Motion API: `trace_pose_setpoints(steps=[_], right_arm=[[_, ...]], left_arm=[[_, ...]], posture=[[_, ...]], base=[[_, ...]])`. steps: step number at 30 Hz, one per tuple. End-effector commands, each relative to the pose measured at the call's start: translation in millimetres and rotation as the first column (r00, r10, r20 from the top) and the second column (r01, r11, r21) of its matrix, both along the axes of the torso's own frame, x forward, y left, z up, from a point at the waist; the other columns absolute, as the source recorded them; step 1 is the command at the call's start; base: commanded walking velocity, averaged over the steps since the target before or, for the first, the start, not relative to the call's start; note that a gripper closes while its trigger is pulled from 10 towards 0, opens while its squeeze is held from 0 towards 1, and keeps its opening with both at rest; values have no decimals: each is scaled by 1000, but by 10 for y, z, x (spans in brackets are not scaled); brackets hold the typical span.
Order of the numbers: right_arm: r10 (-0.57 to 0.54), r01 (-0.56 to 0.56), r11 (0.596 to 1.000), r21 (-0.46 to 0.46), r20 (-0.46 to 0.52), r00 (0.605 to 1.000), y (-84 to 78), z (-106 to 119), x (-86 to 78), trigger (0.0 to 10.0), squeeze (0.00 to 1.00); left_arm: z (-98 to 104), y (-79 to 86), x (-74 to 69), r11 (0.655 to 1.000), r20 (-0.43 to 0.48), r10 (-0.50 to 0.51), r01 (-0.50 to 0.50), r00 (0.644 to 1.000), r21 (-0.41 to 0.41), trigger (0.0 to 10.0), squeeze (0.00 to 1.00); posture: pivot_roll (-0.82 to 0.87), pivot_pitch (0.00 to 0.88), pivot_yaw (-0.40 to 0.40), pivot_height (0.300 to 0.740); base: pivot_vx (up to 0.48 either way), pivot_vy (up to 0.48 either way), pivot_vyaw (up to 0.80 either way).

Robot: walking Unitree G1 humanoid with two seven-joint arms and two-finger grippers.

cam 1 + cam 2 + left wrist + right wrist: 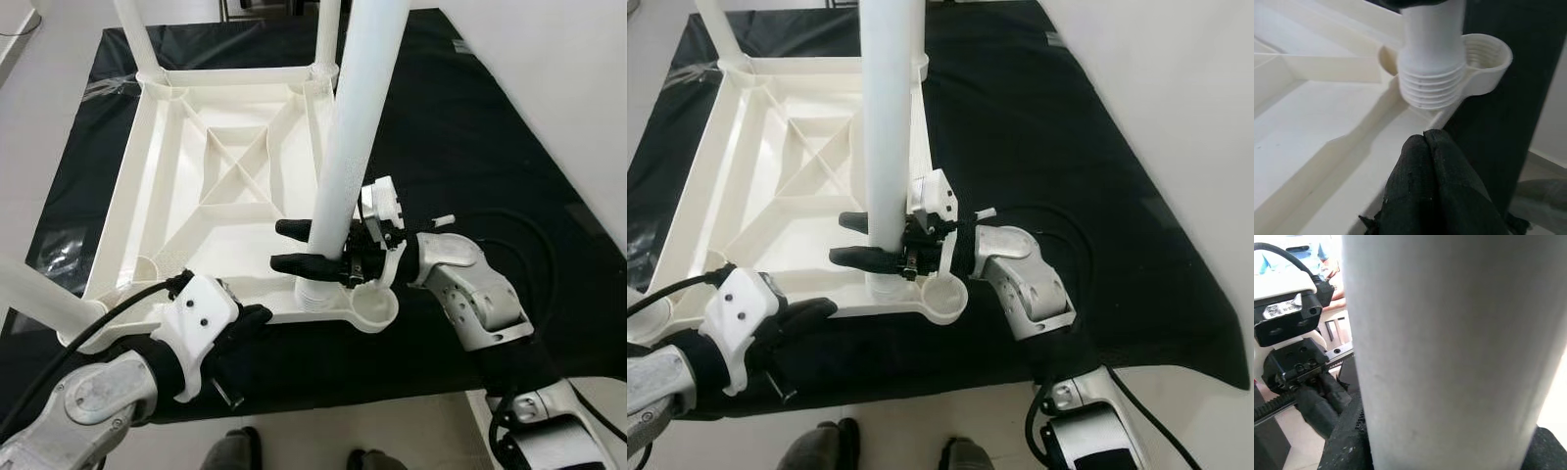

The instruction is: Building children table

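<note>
Left eye view: the right gripper clasps the white table leg low on its shaft, holding it upright with its threaded end just beside the open corner socket of the upturned tabletop, apparently to screw it in. The left gripper, fingers pressed together and empty, moves above the tabletop's near rim. Other legs already stand fitted.

Bright, even indoor light; head views sharp, wrist close-ups soft and blurred.
</note>
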State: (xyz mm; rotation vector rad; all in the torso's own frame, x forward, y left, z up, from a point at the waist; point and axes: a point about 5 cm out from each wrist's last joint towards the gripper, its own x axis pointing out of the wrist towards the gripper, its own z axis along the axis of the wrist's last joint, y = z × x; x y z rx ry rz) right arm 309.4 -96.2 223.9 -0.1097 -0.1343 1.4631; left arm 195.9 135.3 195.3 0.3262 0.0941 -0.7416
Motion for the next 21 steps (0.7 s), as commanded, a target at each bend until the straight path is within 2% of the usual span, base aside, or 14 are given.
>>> trace_pose_setpoints(steps=[1, 4, 7, 9, 10, 15, 21], right_arm=[[-1, -3, 998, -56, -71, 997, -65, -176, 5, 10000, 0], [8, -12, 998, -55, -82, 997, -157, -141, 19, 10000, 0], [55, -59, 997, -39, -110, 992, -307, -69, -23, 10000, 0], [64, -68, 997, -35, -115, 991, -326, -57, -33, 10000, 0], [99, -102, 995, -11, -133, 986, -375, -6, -78, 10000, 0], [110, -113, 993, -17, -130, 985, -396, 4, -95, 10000, 0], [64, -70, 996, -56, -101, 993, -384, -48, -44, 10000, 0]], left_arm=[[-37, -11, -22, 1000, -13, -18, 18, 1000, 16, 10000, 0], [-47, -25, -39, 999, -20, -34, 35, 999, 19, 10000, 0], [-98, -103, -146, 991, -82, -128, 130, 988, 14, 10000, 0], [-110, -120, -176, 988, -101, -153, 155, 983, 10, 10000, 0], [-165, -178, -300, 971, -173, -238, 241, 956, -6, 10000, 0], [-220, -190, -334, 966, -204, -253, 259, 946, 3, 10000, 0], [-274, -171, -264, 977, -181, -202, 212, 963, 37, 10000, 0]], posture=[[116, 232, -44, 740], [116, 235, -45, 740], [114, 240, -39, 740], [113, 240, -38, 740], [113, 240, -31, 740], [106, 237, -25, 740], [105, 231, -25, 740]], base=[[0, 0, 0], [0, 0, 0], [0, 0, 0], [0, 0, 0], [0, 0, 0], [0, 0, 0], [0, 0, 0]])
